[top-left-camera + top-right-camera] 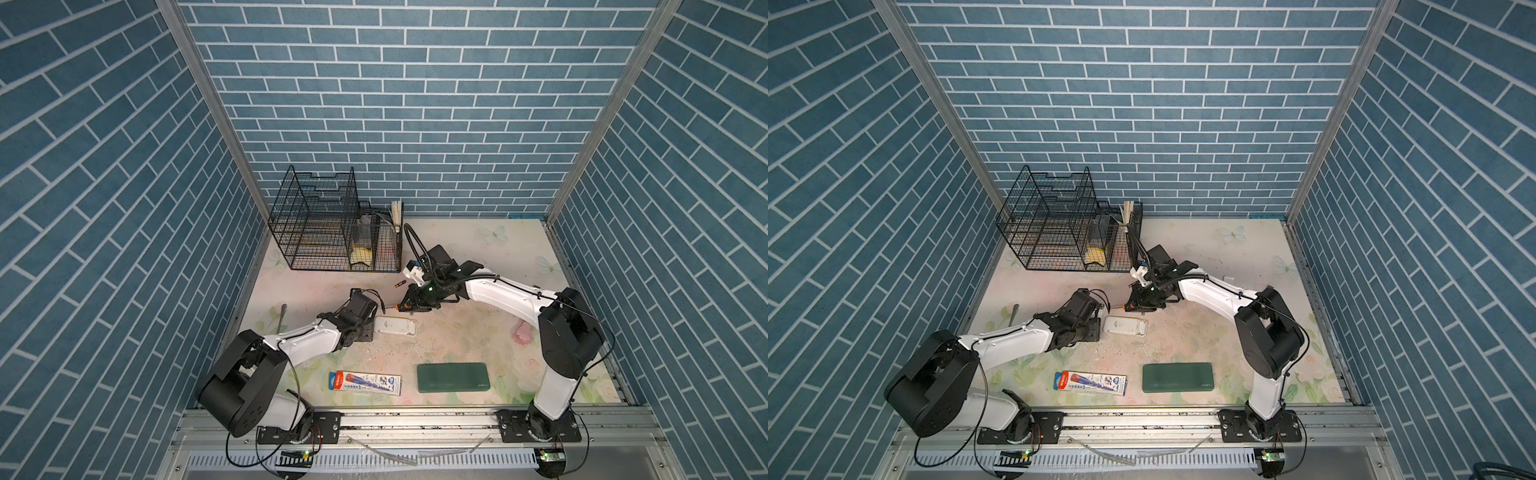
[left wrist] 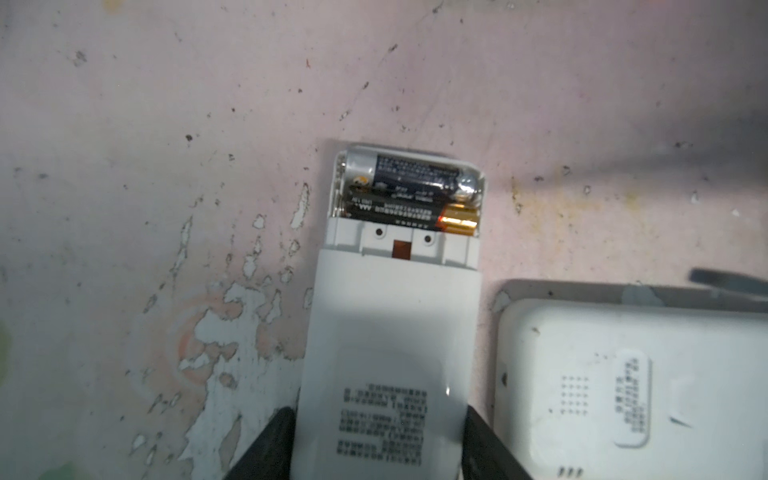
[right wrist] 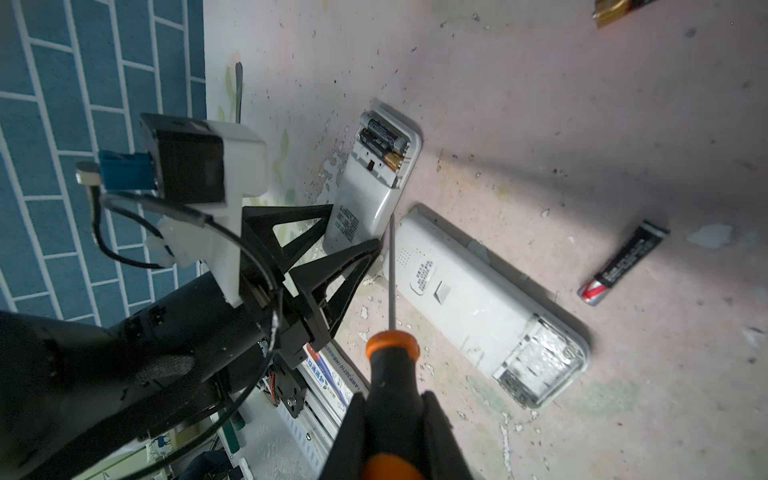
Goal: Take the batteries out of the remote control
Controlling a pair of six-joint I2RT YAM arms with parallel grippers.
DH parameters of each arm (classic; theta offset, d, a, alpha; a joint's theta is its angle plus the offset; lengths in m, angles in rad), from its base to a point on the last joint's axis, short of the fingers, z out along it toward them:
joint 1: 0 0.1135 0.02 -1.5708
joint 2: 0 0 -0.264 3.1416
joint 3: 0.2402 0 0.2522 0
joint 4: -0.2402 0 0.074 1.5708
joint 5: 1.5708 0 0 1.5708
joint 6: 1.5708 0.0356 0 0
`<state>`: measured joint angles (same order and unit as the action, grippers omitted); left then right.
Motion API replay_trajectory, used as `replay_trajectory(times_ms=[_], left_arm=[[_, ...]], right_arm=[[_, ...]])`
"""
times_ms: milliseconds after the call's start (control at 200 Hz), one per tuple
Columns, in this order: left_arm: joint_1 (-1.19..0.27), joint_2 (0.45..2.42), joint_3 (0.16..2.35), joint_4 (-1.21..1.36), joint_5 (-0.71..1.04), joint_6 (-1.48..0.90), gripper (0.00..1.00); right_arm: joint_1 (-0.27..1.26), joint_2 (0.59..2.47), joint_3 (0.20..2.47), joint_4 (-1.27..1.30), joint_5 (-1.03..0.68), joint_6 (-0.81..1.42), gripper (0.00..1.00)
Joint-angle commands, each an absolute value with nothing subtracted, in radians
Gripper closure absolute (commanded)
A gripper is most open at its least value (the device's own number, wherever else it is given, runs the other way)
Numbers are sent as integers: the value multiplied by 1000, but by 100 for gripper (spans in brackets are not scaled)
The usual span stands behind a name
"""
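The remote control (image 2: 390, 332) is small and white and lies back up with its cover off. Two batteries (image 2: 411, 195) sit side by side in its open bay, one showing a gold end. My left gripper (image 2: 378, 449) is shut on the remote's lower end, a black finger (image 2: 266, 449) against each side. My right gripper (image 3: 392, 399) is shut on the orange-and-black screwdriver (image 3: 390, 374). Its shaft tip (image 3: 392, 220) hangs between this remote (image 3: 365, 195) and a larger one. Loose batteries (image 3: 625, 264) lie on the table, one also in a top view (image 1: 400, 284).
A second, larger white remote (image 3: 478, 299) lies beside the held one, its bay (image 3: 540, 365) empty. A black wire rack (image 1: 332, 232) stands at the back left. A green case (image 1: 453, 377) and a printed box (image 1: 365, 382) lie near the front. A thin grey tool (image 1: 282, 318) lies left.
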<state>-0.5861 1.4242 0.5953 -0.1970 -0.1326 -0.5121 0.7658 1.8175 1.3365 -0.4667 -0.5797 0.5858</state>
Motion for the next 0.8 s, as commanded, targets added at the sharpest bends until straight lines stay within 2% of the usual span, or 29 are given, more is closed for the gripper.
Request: replay_trajectory(times_ms=[0,735,795], left_arm=[[-577,1453,555,-240,-60,-509,39],[-574,1456,557,-232,-23,-494,40],[-574,1454,567,-249,-26,-493,38]], right_arm=[[770,1855,1408,-467,-573,566,100],[782,2014,1541,-468,-628,532,100],[781,2003,1533,-466,-619,532,100]])
